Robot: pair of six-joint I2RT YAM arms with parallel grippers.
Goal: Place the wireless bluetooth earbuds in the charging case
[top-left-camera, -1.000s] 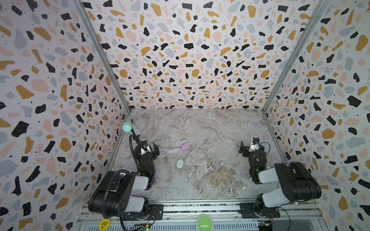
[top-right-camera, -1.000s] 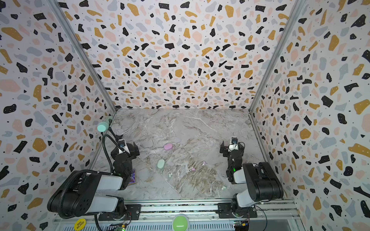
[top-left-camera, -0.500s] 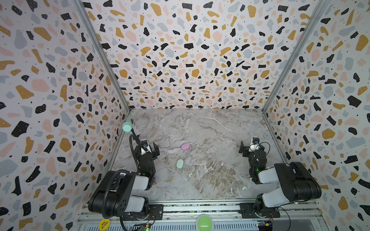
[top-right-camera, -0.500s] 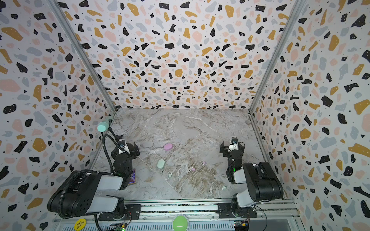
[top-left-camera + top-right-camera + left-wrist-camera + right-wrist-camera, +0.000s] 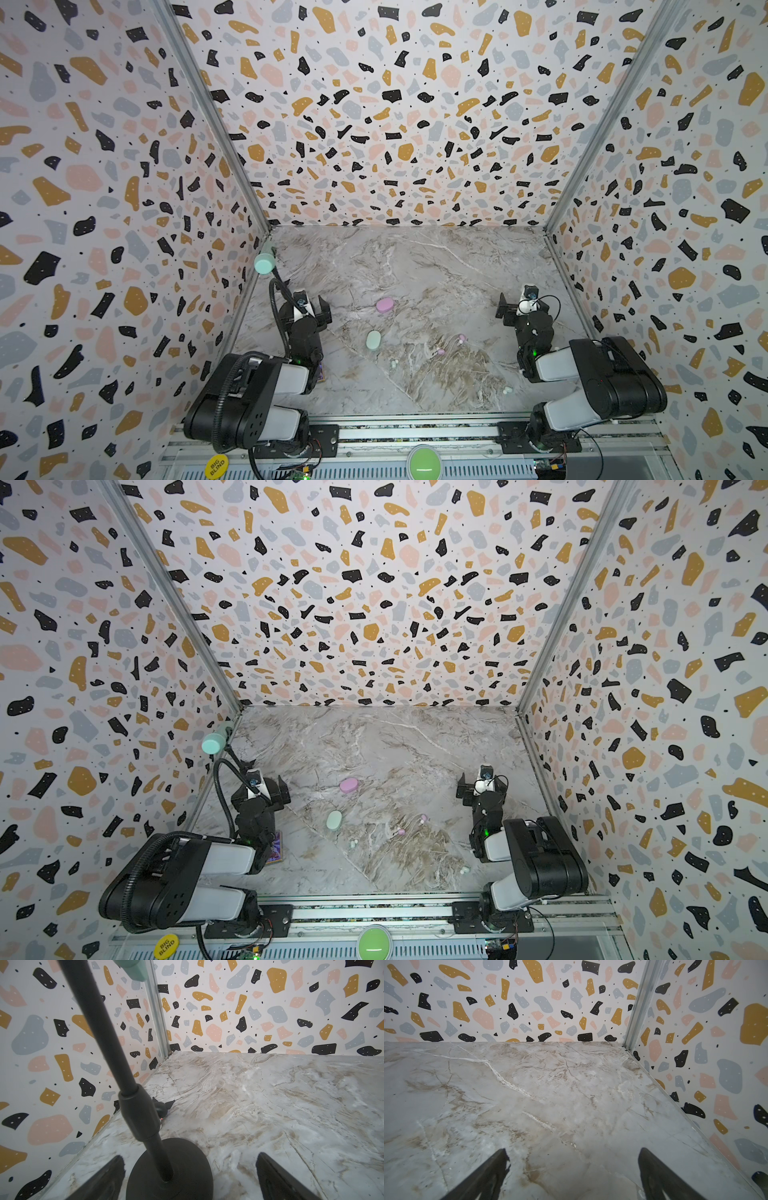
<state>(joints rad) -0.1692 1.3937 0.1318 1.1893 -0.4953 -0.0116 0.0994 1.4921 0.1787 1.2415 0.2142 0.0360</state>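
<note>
Looks barely started, with nothing seated yet. Finds all four wireless bluetooth earbuds (image 5: pixel 440 352) loose on the marble tabletop (image 5: pixel 415 266) in both top views: two lilac-pink ones near the middle, one mint-white earbud (image 5: pixel 393 363) just beside the mint charging case (image 5: pixel 373 340), a second mint-white earbud (image 5: pixel 507 390) well apart, near the right arm's base. Places the pink charging case (image 5: pixel 385 304) farther back; reads both cases as shut, though too small to be sure. Leaves everything to do: opening a case, picking up each bud, seating it. Shows the left gripper (image 5: pixel 190 1158) spread wide and empty, with a black stand (image 5: pixel 137 1113) right in front, and the right gripper (image 5: pixel 572 1151) likewise released over bare tabletop. Catches neither earbuds nor cases in either wrist view. Cannot identify the small purple item (image 5: pixel 276 845) half hidden under the left arm.
</note>
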